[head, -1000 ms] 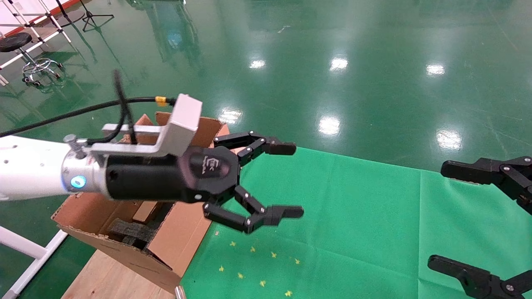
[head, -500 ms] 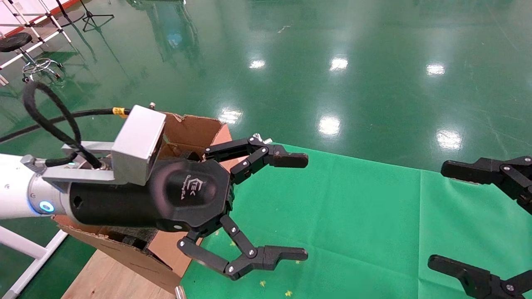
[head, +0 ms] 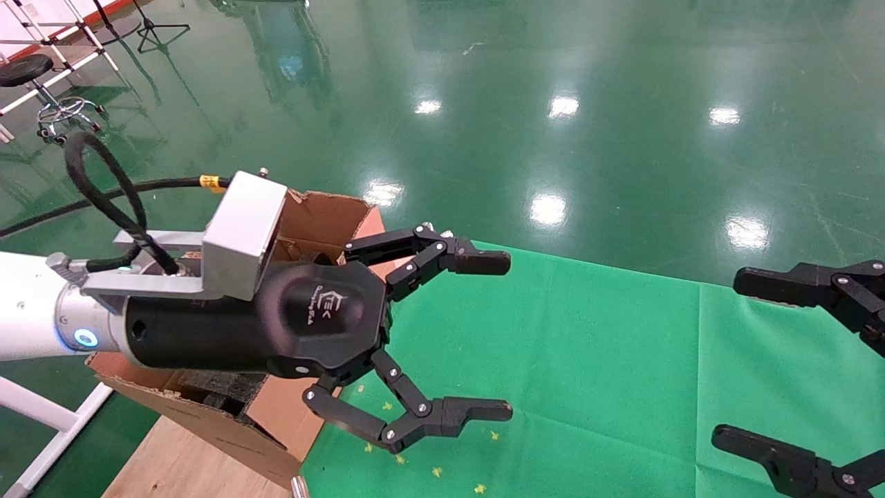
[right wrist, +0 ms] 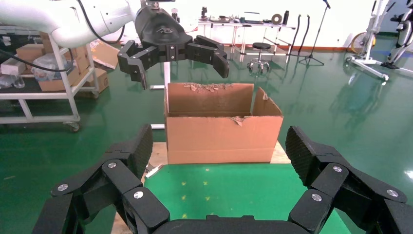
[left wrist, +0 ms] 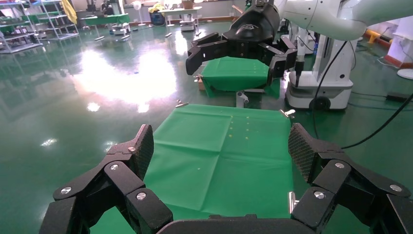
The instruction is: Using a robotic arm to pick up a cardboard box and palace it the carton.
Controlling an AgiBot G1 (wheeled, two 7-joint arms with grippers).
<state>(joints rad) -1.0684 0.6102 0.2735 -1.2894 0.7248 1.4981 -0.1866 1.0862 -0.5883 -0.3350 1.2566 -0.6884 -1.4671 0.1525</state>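
Note:
My left arm, white with a blue-lit wrist ring, reaches in from the left. Its gripper (head: 510,336) is open and empty, over the left edge of the green cloth, just right of the carton (head: 325,211). The carton is large, brown and open-topped with torn edges; black foam (head: 221,389) shows inside. It also shows in the right wrist view (right wrist: 224,131), with the left gripper (right wrist: 181,68) above it. In the left wrist view the jaws (left wrist: 221,146) stand wide apart over bare cloth. The small cardboard box is out of view.
The right gripper (head: 726,358) hangs open at the right edge, also seen in its own view (right wrist: 220,146) and the left wrist view (left wrist: 233,70). A green cloth (head: 588,360) covers the table. The carton stands on a wooden board (head: 173,463). A stool (head: 31,69) stands far left.
The left gripper has rolled at the wrist and risen higher, staying open and empty beside the carton. The right gripper has not moved.

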